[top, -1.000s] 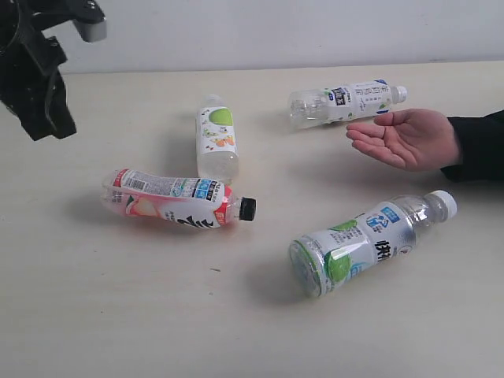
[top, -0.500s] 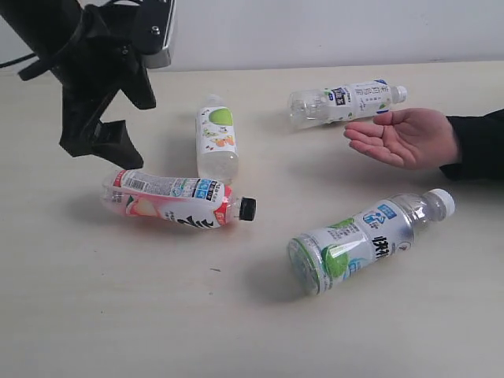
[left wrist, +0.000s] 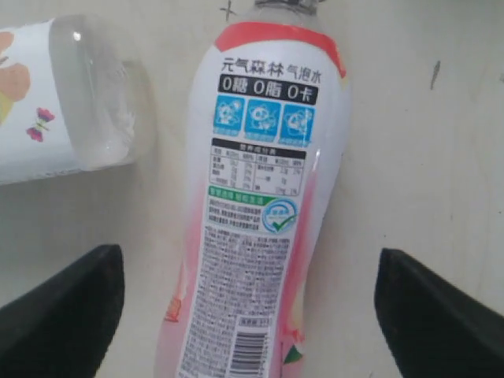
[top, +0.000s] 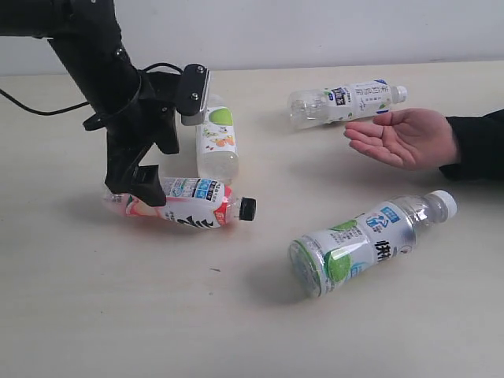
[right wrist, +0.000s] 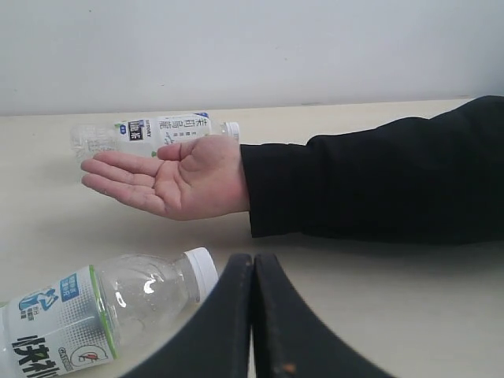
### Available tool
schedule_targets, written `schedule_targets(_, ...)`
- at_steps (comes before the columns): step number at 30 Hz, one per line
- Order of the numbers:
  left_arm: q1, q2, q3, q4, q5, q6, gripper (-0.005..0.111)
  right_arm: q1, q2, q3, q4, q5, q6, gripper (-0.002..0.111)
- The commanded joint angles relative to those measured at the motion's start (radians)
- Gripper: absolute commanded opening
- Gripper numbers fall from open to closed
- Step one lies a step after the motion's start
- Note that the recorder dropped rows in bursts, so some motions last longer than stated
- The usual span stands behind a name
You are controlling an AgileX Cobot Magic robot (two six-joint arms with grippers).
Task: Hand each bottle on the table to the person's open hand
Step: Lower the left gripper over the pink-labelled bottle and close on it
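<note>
Left wrist view: pink-red bottle (left wrist: pixel 264 157) lies between the spread left end effector (left wrist: pixel 246 252).

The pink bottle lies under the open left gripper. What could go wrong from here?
The pink bottle is round and lies on its side, so it may roll or slip when the left gripper closes. The green-and-white bottle lies close beside it; one finger could knock it.

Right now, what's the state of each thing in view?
pink-label bottle: on its side, black cap on, not gripped
fruit-label bottle: on its side
green-label bottle: on its side, white cap on
white-blue bottle: on its side, white cap on
person's hand: open, palm up, empty
left gripper: open, astride the pink-label bottle
right gripper: shut, empty
</note>
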Motion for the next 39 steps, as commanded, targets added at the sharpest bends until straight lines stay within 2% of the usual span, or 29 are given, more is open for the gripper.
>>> schedule_targets(1,-0.004,0.025,-0.008,0.001,-0.008,0.003,0.083,-0.006,-0.006,0.005,-0.002,-0.005,0.0,0.001)
schedule_targets(12,-0.004,0.028,0.043,0.021,-0.053,-0.001,0.083,-0.006,-0.006,0.005,-0.002,-0.005,0.0,0.001)
schedule_targets(39,-0.005,0.081,0.044,0.024,-0.084,-0.004,0.083,-0.006,-0.006,0.005,-0.002,-0.005,0.0,0.001)
